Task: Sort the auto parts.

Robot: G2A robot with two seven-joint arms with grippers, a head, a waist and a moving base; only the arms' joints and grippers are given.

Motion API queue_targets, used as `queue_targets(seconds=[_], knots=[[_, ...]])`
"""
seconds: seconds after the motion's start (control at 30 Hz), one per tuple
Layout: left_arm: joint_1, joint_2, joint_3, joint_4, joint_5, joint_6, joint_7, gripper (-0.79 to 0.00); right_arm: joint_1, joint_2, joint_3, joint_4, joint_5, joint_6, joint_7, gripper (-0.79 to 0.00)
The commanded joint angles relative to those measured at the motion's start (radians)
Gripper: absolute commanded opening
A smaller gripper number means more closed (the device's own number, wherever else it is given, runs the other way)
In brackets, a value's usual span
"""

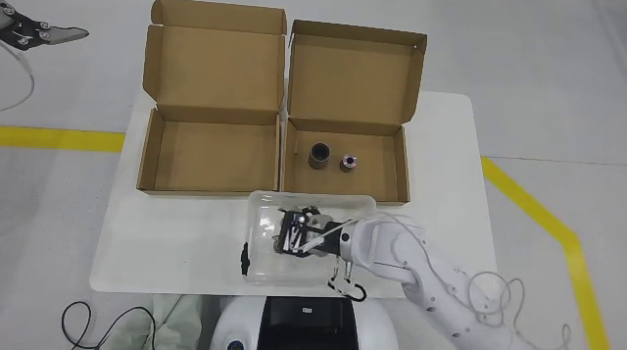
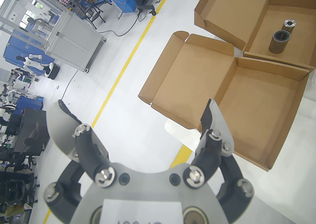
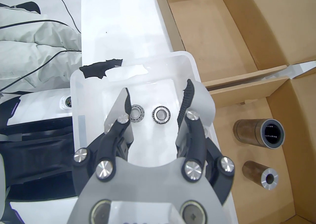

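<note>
Two small steel bearings point(image 3: 160, 114) point(image 3: 137, 112) lie side by side in the clear plastic bin point(image 3: 81, 101) at the table's near edge. My right gripper point(image 3: 158, 98) hangs open over the bin point(image 1: 257, 215), with both bearings below its spread fingers. The right cardboard box point(image 1: 387, 181) holds a large brown sleeve point(image 1: 320, 156) point(image 3: 258, 132) and a smaller silver-faced sleeve point(image 1: 349, 163) point(image 3: 260, 175). The left cardboard box point(image 1: 211, 159) has nothing in it. My left gripper point(image 2: 134, 112) is open and held high off the table's left side, above the floor point(image 1: 44, 31).
Both boxes have their lids folded back toward the far side. A strip of black tape point(image 3: 100, 69) sticks to the bin's rim. A white cloth and black cables point(image 3: 37, 49) lie beside the table. Bare white tabletop point(image 1: 157, 242) lies left of the bin.
</note>
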Motion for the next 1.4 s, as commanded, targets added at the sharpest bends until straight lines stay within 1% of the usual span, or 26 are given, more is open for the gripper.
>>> queue_targets(seconds=[0.0,0.2,0.43,0.53,0.77,1.0,1.37], knots=[[0.000,0.000,0.000,0.000,0.000,0.000,0.000,0.000,0.007,-0.003,-0.018,0.018,-0.010,-0.001,-0.001,-0.474],[0.000,0.000,0.000,0.000,0.000,0.000,0.000,0.000,0.029,-0.017,-0.073,0.082,-0.037,0.016,0.014,-0.480],[0.000,0.000,0.000,0.000,0.000,0.000,0.000,0.000,0.044,-0.030,-0.110,0.131,-0.061,0.065,0.035,-0.456],[0.000,0.000,0.000,0.000,0.000,0.000,0.000,0.000,0.046,-0.034,-0.119,0.147,-0.078,0.092,0.039,-0.477],[0.000,0.000,0.000,0.000,0.000,0.000,0.000,0.000,0.055,-0.043,-0.128,0.184,-0.099,0.145,0.066,-0.462],[0.000,0.000,0.000,0.000,0.000,0.000,0.000,0.000,0.052,-0.045,-0.119,0.197,-0.108,0.170,0.075,-0.446],[0.000,0.000,0.000,0.000,0.000,0.000,0.000,0.000,0.062,-0.053,-0.118,0.240,-0.103,0.168,0.071,-0.446]])
